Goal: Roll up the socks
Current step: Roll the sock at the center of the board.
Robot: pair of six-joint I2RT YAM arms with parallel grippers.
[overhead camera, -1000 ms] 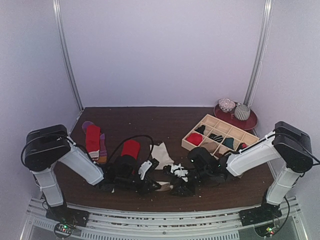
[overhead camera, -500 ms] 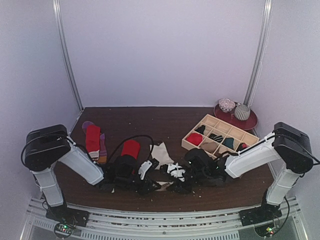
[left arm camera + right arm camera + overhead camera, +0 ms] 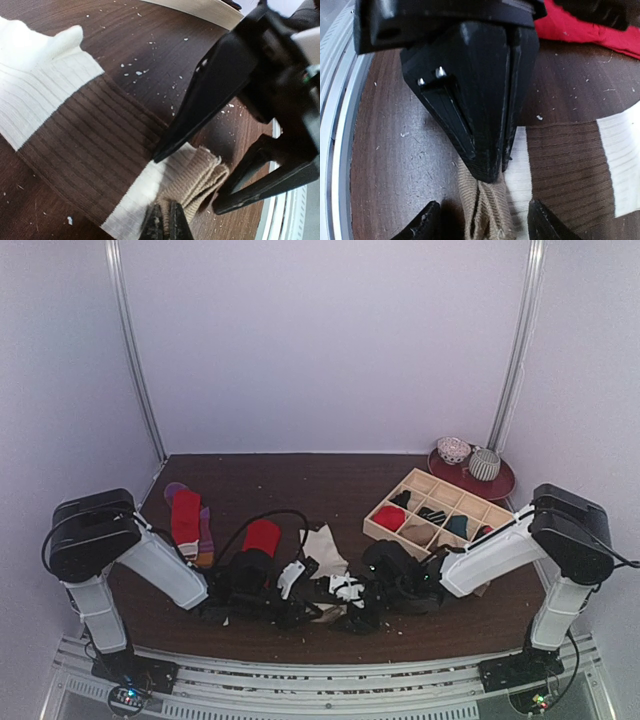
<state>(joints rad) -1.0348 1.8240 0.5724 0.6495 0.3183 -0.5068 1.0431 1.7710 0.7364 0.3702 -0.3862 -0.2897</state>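
Top view: both arms are low and meet at the near middle of the table. The left gripper and right gripper are almost touching over the near end of the cream sock, which lies flat just right of a red sock. A sock pair is stacked far left, and the tray is well off to the right, not involved. Can't tell either grip from up here. Left wrist: the left gripper is pinched narrow on the beige end, which is doubled back onto the sock's cream and brown bands. The right's black fingers are splayed either side of that fold, gripping nothing. Right wrist: same story. The right gripper is wide and empty, straddling the left's closed tips where they bite the beige fold, with the red sock behind. My read: this is the first turn of the roll, with one fold in and the rest of the sock flat. The next move wants the right to close on the fold or pin it, so the left can let go, re-grip further round and turn toward the far end. Finger clearance looks tight, so there's a risk of a clash, or of the fold springing open on release.
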